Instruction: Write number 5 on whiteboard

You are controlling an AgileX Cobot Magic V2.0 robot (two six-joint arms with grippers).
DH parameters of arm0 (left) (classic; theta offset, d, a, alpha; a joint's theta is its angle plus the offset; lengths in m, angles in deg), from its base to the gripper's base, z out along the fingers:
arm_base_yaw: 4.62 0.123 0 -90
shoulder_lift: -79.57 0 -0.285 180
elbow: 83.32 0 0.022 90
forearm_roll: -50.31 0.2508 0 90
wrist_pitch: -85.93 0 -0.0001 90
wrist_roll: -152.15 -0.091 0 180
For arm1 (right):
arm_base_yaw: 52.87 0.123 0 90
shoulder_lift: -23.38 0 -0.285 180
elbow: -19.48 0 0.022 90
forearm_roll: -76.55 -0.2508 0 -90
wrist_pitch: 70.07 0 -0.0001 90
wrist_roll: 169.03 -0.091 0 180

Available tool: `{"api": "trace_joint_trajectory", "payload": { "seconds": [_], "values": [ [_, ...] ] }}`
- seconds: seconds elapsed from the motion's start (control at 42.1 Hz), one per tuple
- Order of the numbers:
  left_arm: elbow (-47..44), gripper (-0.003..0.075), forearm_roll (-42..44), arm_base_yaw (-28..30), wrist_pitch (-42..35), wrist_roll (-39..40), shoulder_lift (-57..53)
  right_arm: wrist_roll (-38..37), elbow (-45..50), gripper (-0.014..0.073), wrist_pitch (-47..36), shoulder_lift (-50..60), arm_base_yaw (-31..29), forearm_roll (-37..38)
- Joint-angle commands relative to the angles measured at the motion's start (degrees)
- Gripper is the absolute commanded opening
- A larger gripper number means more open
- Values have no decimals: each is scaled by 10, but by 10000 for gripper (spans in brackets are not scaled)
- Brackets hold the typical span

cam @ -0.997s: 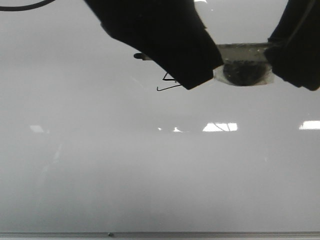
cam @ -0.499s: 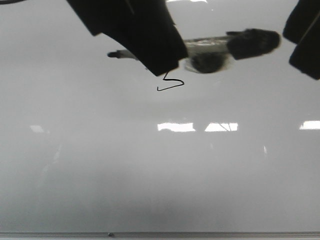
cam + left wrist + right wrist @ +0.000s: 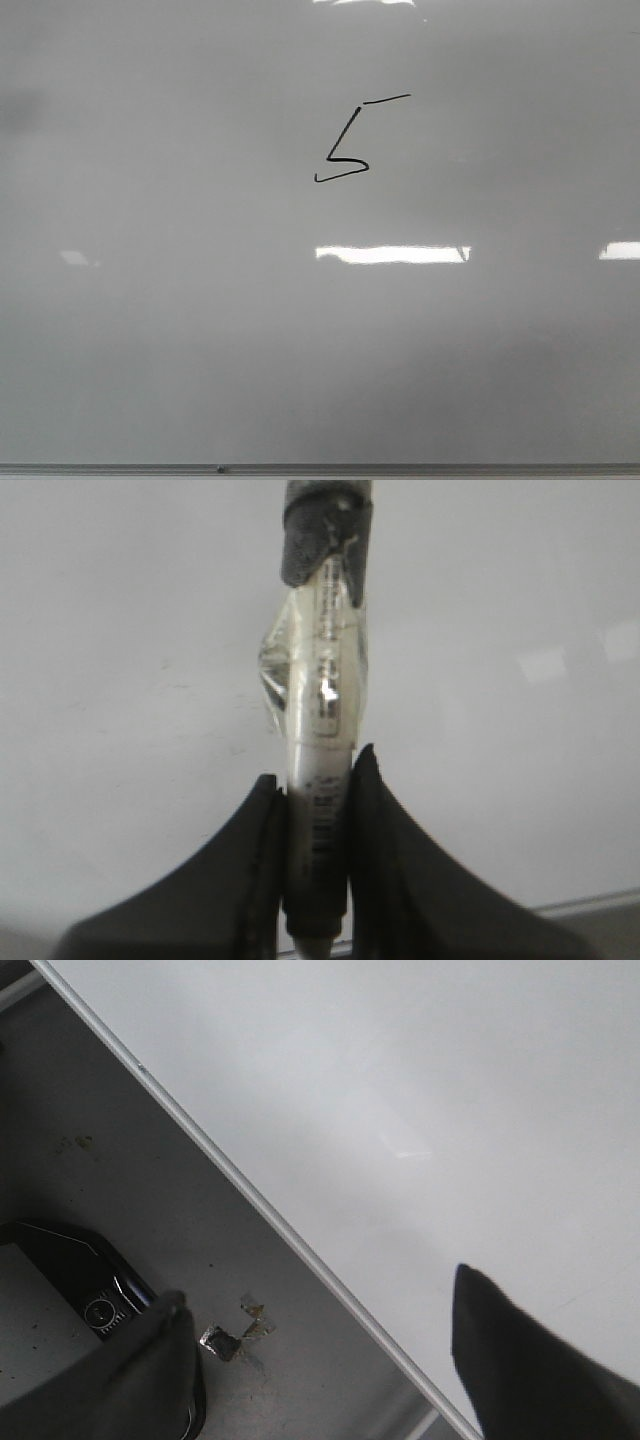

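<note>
The whiteboard [image 3: 200, 330] fills the front view, glossy pale grey. A small thin black number 5 [image 3: 348, 150] with a slanted stem and a separate short top stroke stands on it, upper middle. No arm shows in the front view. In the left wrist view my left gripper [image 3: 315, 780] is shut on a marker pen [image 3: 322, 710], clear-wrapped white barrel with a dark cap end pointing away, over the whiteboard [image 3: 120, 630]. In the right wrist view my right gripper [image 3: 320, 1335] is open and empty, straddling the whiteboard's frame edge [image 3: 300, 1245].
Bright rectangular light reflections [image 3: 392, 254] lie across the board below the number. The board's thin grey bottom frame [image 3: 320, 468] runs along the near edge. Beside the board, the right wrist view shows a grey surface with tape scraps [image 3: 235, 1335] and a black device [image 3: 85, 1285].
Both arms and the marker, which hid the top of the number in the front view, have drawn back out of that view. The whole number 5 now shows.
</note>
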Motion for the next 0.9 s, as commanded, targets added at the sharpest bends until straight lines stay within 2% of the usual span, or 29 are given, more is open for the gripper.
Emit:
{"api": "trace_joint_trajectory", "payload": {
  "seconds": [0.0, 0.142, 0.356, 0.641, 0.76, 0.878],
  "values": [
    [-27, 39, 9, 53, -127, 65, -14, -1, -20, 556, -31, 9, -4, 0],
    [-95, 39, -28, 103, -279, 74, 2, -1, -20, 556, -34, 9, -4, 0],
    [-159, 39, -31, 115, -440, 77, 55, -1, -20, 556, -34, 9, -4, 0],
    [-162, 48, -31, 115, -528, 77, 145, -1, -20, 556, -33, 9, -4, 0],
    [-162, 130, -31, 115, -538, 77, 165, -1, -20, 556, -33, 9, -4, 0],
    [-162, 300, -31, 115, -542, 77, 170, -1, -20, 556, -34, 9, -4, -1]
  ]
}}
